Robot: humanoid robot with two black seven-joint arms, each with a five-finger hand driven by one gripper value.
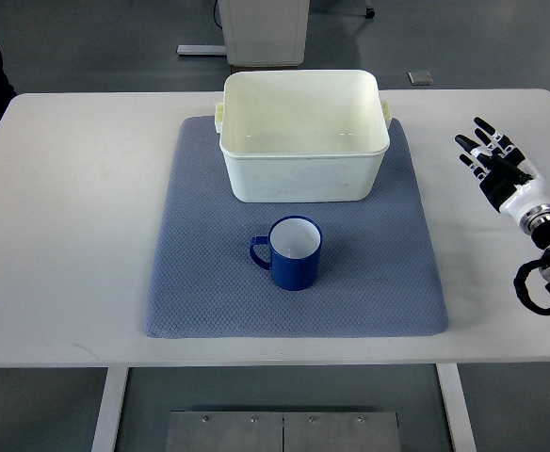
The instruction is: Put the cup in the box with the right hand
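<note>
The blue cup [295, 251] is not yet picked up, so it must be reached by the right hand [494, 162], held open and empty off to the side.

— Anything between the right hand [490, 155] and the cup [295, 252]?
— No, just bare table [87, 207] and flat blue mat [388, 282]. The cup stands alone, handle pointing left.
— And the box [303, 137]?
— Right behind the cup, a small gap between them. Its near wall rises higher than the cup; the top is open, nothing inside.
</note>
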